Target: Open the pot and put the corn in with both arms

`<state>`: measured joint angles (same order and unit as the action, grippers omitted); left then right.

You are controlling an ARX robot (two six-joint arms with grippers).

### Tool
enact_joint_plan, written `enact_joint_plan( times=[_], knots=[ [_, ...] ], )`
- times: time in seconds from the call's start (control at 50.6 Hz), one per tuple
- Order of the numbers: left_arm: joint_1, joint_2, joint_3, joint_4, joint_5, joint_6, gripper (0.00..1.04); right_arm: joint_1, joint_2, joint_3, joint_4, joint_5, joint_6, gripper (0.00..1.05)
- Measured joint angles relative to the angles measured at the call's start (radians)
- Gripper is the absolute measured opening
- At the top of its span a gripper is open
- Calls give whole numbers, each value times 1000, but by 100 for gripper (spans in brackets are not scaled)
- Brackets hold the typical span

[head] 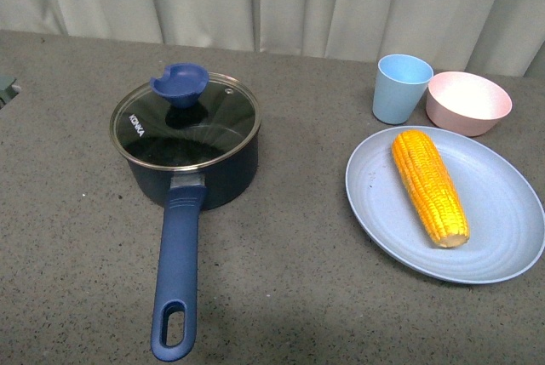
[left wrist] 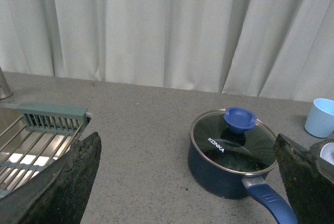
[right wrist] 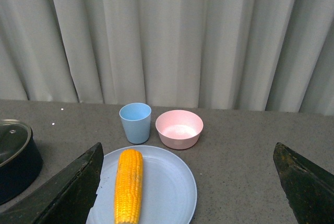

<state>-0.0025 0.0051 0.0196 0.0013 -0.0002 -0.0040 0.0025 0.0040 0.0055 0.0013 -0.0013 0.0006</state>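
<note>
Dark navy lidded saucepan [head: 187, 156] left on counter [head: 281, 297], yellow-orange corn cob [head: 430, 186] right on pale blue plate [head: 511, 237]. Both jaws spread, empty. Risk: smooth blue lid knob [head: 180, 84] slipping, tapered cob rolling

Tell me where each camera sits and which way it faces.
Front: on the robot's body, looking down at the pot and the corn; no arm shows.
Left wrist: on the left arm, facing the curtain over the pot; left jaws spread wide, framing it.
Right wrist: on the right arm, facing the corn on its plate; right jaws spread likewise.
All three share the pot.
</note>
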Motion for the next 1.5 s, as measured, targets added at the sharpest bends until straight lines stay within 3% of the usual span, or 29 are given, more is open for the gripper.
enact_joint_plan(
  times=[1.502],
  knots=[
    [0, 0, 0, 0, 0, 0, 98, 0, 0, 0, 0, 0, 0, 95]
  ],
)
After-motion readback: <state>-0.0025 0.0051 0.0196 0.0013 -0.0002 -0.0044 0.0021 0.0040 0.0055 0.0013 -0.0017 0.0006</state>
